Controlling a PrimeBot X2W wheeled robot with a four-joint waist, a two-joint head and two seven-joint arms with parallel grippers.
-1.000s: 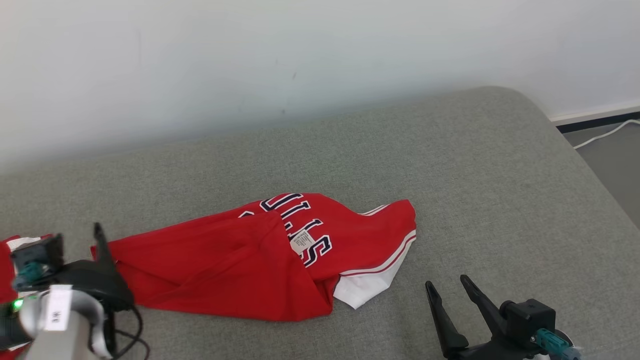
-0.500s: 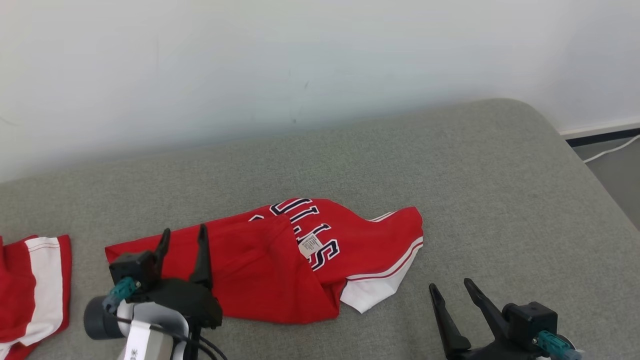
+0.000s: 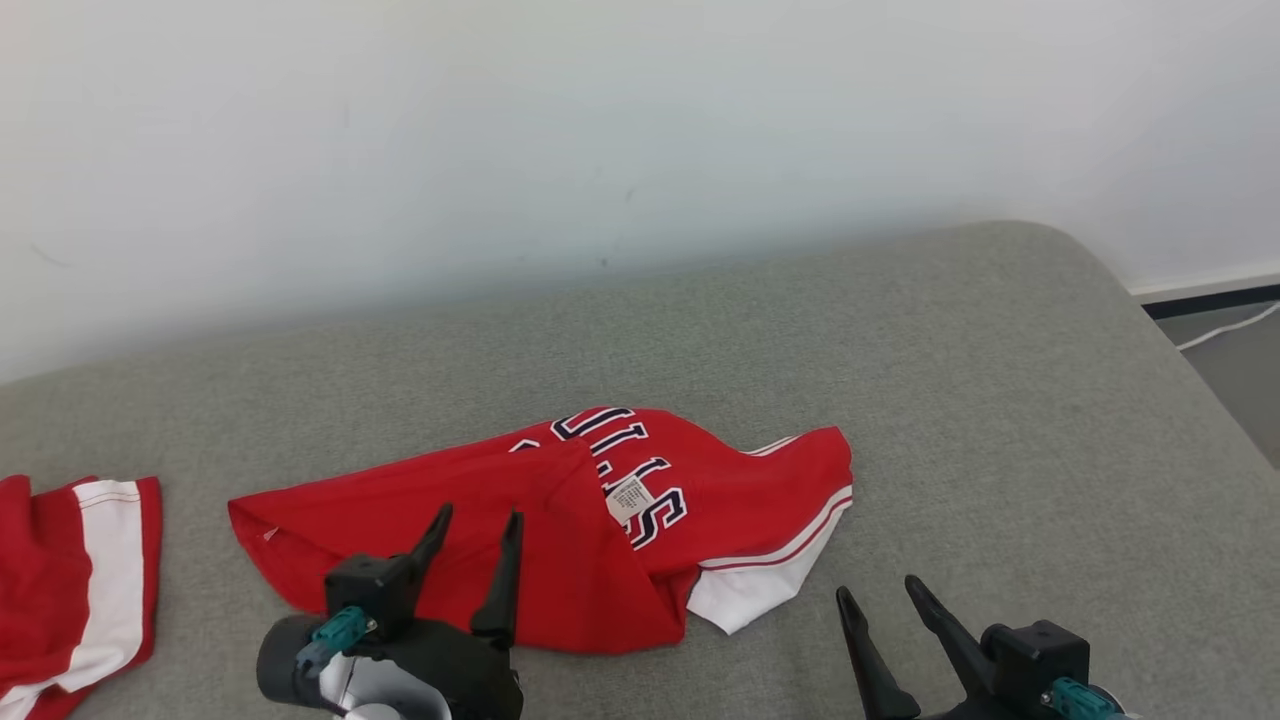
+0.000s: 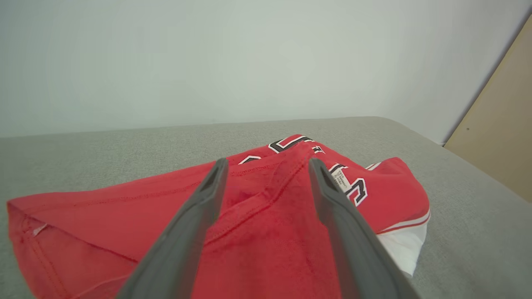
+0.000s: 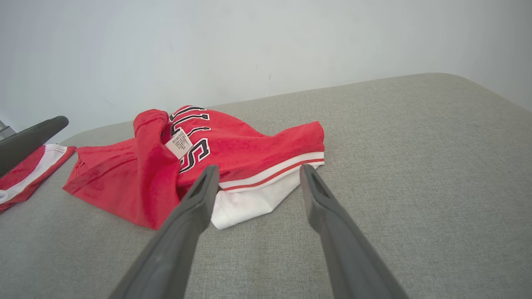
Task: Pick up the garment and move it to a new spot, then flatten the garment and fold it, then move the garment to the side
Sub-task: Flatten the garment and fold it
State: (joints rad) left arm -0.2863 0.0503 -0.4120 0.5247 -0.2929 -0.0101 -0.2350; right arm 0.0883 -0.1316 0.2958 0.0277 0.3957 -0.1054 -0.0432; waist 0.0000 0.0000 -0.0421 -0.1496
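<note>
A: Left gripper?
B: Spread wide, gripping nothing, fingers pointing across the near edge of the crumpled red garment. Contact: cannot tell.
A: Right gripper?
B: Splayed too, empty, just short of the garment's white hem, ahead and leftward on the grey cushion.

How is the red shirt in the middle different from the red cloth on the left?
The middle shirt shows dark letters and a small white label; the left cloth shows a broad white stripe and no visible letters. The middle shirt lies bunched up, whole in view; the left cloth is cut off by the picture's edge. Both are red with white and lie on the grey cushion.
</note>
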